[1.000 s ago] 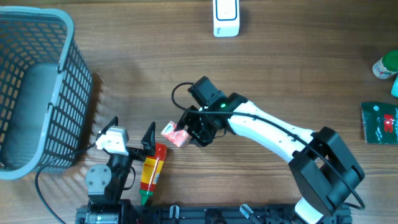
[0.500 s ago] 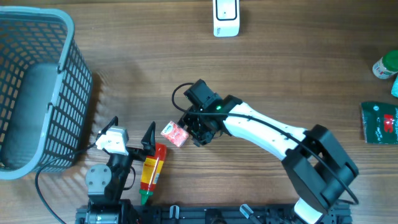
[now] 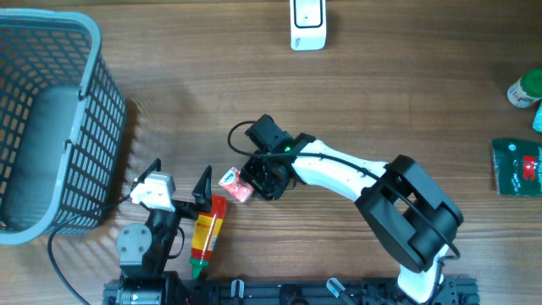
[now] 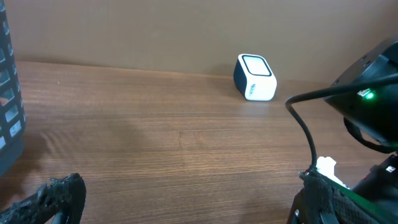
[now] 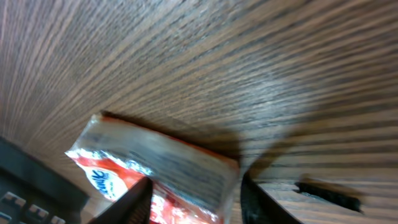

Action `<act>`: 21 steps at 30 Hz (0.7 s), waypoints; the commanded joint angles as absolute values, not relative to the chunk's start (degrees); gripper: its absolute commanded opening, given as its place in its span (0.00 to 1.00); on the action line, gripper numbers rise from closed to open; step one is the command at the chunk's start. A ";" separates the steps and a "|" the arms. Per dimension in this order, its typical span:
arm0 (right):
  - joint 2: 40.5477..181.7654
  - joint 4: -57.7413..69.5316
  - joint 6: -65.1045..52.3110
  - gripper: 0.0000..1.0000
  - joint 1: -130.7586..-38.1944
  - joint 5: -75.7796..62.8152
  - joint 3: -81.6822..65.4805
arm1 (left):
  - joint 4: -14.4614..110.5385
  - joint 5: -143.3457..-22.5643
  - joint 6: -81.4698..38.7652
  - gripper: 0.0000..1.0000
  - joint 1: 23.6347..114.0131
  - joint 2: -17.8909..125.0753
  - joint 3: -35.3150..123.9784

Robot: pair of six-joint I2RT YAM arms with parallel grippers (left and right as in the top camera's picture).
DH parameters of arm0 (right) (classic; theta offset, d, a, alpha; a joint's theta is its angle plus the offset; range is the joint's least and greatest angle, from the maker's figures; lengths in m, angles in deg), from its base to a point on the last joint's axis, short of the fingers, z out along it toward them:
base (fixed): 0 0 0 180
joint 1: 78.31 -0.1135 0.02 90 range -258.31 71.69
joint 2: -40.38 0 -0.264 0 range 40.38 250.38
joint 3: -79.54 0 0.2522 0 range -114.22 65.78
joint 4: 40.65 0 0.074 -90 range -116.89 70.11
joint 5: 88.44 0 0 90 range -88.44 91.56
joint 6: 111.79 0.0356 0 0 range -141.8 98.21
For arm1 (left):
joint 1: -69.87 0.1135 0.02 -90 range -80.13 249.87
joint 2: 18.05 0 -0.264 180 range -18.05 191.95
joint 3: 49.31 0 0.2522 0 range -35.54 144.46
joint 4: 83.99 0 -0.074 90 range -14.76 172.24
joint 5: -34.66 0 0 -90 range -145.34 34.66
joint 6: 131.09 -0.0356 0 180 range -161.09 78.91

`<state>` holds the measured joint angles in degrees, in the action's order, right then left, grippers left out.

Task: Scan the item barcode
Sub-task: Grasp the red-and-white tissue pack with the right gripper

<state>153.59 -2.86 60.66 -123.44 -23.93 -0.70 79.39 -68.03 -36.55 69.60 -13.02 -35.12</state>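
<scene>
Your right gripper (image 3: 257,180) is down at the wooden table (image 3: 381,102), near its middle, over the red-and-white snack packet (image 3: 235,184), which lies flat on the wood. In the right wrist view its 2 fingers (image 5: 140,202) stand partway apart, 1 on each side of the packet. You cannot tell from either view whether they are pressing on the wrapper or only flanking it. No barcode is readable on the face that shows. The white barcode scanner (image 3: 307,24) stands at the far edge of the table, well apart from the packet. Your left gripper (image 3: 178,175) sits near the front edge with its fingers spread wide and nothing between them. A red-and-yellow squeeze bottle (image 3: 207,227) lies just beside it, and the grey basket (image 3: 106,119) stands to its left.
</scene>
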 commanded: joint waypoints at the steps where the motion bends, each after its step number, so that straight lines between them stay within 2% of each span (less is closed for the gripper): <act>1: 157.07 -2.42 60.88 0.32 -123.90 -22.93 -0.13 | 78.96 -67.46 -37.69 1.00 69.38 -13.06 -35.21; 5: 157.07 -2.25 60.68 0.20 -123.22 -23.67 -0.13 | 78.96 -67.46 -37.69 1.00 69.38 -13.06 -35.21; 6: 157.07 -2.05 60.68 0.12 -122.76 -24.98 -0.13 | 78.96 -67.46 -37.69 1.00 69.38 -13.06 -35.21; 9: 157.00 -2.01 59.44 0.05 -120.49 -32.74 -0.16 | 78.96 -67.46 -37.69 1.00 69.38 -13.06 -35.21; 16: 156.96 2.56 41.54 0.04 -109.75 -57.57 -0.16 | 78.98 -67.46 -37.69 1.00 69.38 -13.06 -35.21; 21: 156.96 15.11 23.35 0.04 -103.26 -70.03 -0.16 | 78.98 -67.46 -37.69 1.00 69.38 -13.06 -35.21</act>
<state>155.97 9.10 39.57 -105.97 -56.61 -0.61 79.39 -68.03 -36.55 69.60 -13.02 -35.12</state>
